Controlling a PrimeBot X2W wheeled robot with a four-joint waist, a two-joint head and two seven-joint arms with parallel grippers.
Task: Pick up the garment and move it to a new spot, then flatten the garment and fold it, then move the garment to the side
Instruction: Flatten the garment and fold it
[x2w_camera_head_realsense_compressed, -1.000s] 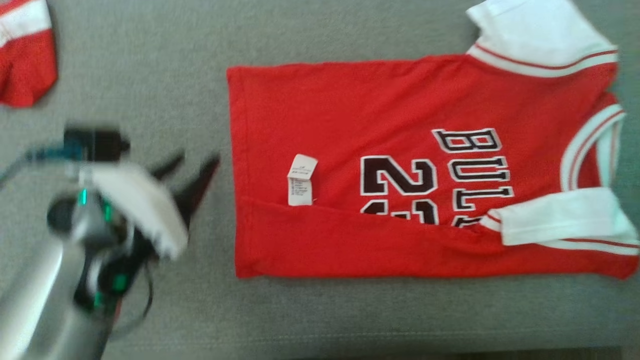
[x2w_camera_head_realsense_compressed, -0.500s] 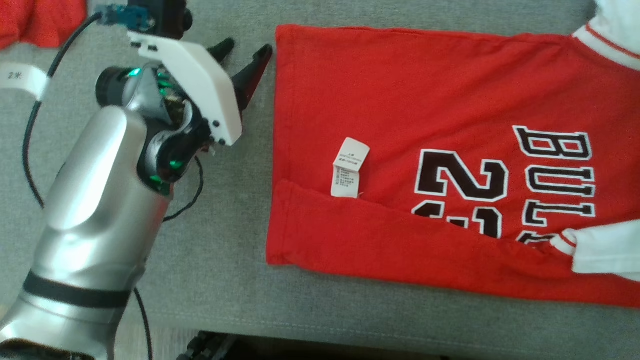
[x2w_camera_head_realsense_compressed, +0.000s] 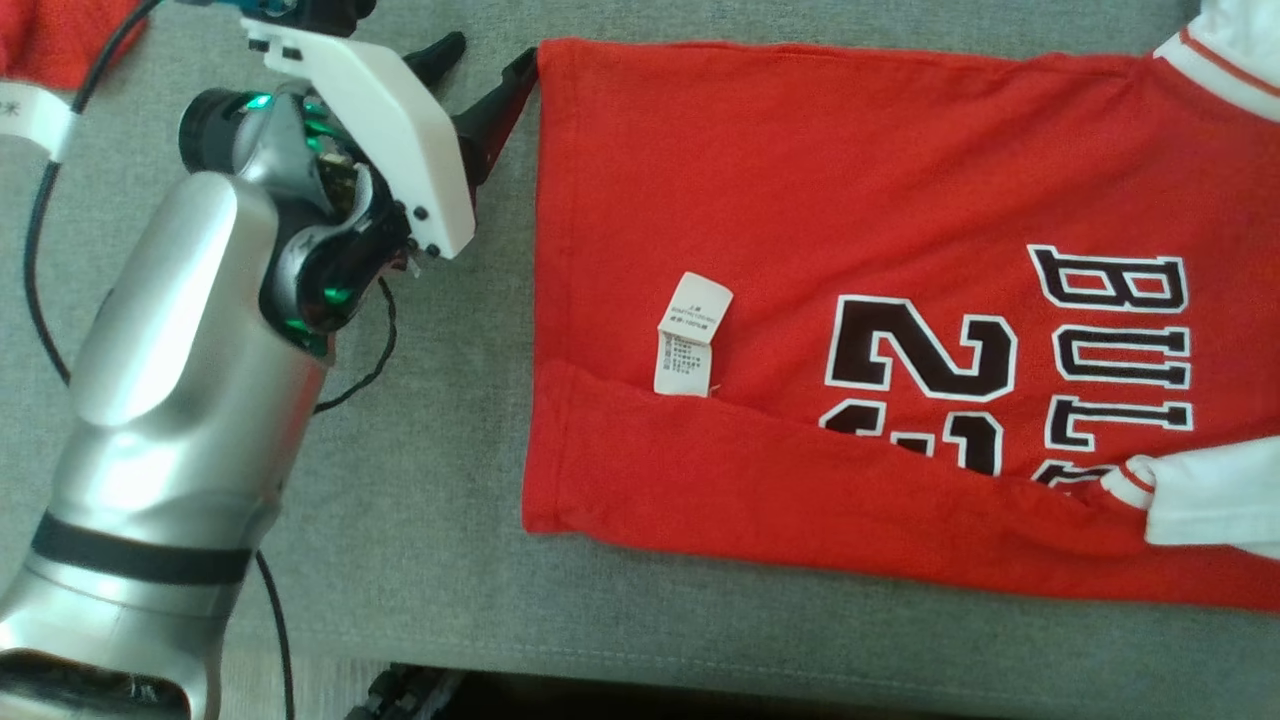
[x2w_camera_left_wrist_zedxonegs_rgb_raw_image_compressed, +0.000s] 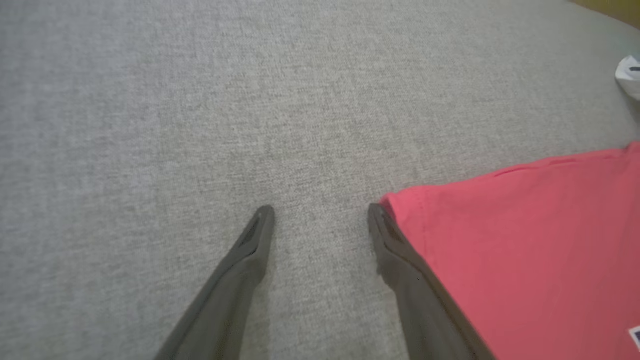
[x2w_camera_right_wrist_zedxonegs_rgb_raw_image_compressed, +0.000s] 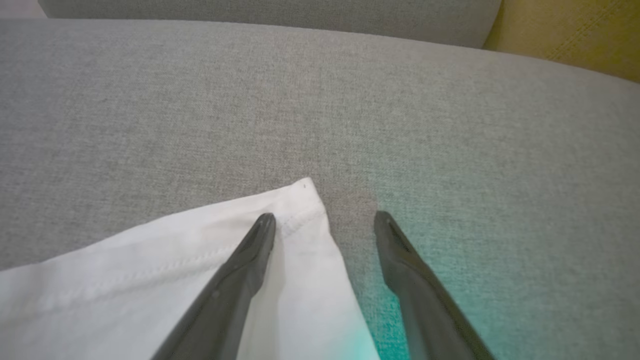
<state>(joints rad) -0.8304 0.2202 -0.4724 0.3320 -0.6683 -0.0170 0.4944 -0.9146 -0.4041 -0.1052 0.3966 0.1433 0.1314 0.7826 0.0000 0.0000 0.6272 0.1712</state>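
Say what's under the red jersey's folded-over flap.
The flap hides the lower parts of the black number and lettering; the white label ends at its edge. Deeper is covered.

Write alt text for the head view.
A red jersey with black-and-white lettering lies flat on a grey fabric surface, its near edge folded up over part of the number beside a white care label. The left gripper, fingers open, is at the jersey's far left corner.

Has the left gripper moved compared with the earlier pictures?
Yes. Against the red jersey, the left gripper moved up the head view, to the jersey's top-left corner.
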